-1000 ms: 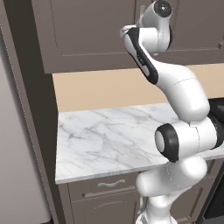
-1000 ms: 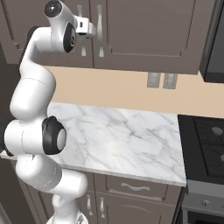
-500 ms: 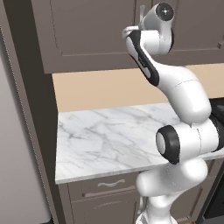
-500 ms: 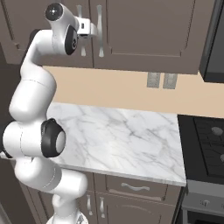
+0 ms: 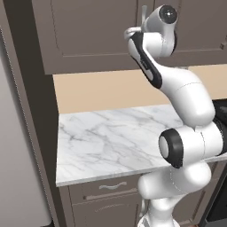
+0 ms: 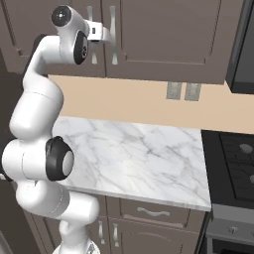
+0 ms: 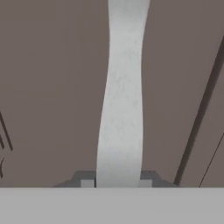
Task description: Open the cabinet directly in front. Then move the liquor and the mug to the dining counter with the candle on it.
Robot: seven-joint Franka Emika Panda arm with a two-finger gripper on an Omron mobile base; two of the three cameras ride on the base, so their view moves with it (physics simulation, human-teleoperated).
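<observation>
Cabinet (image 6: 163, 34) — dark grey-brown wall unit, doors shut, hung above the beige backsplash (image 5: 111, 91). We see two wavy silver handles side by side at the meeting edges of its doors. Gripper (image 7: 118, 183) — raised to the cabinet front, its dark fingertips (image 7: 87, 182) pinching one handle (image 7: 122, 100) from either side, the handle running up between them. Marble worktop (image 6: 134, 158) — bare, below the cabinet. Stove (image 6: 233, 163) — at the worktop's right edge.
</observation>
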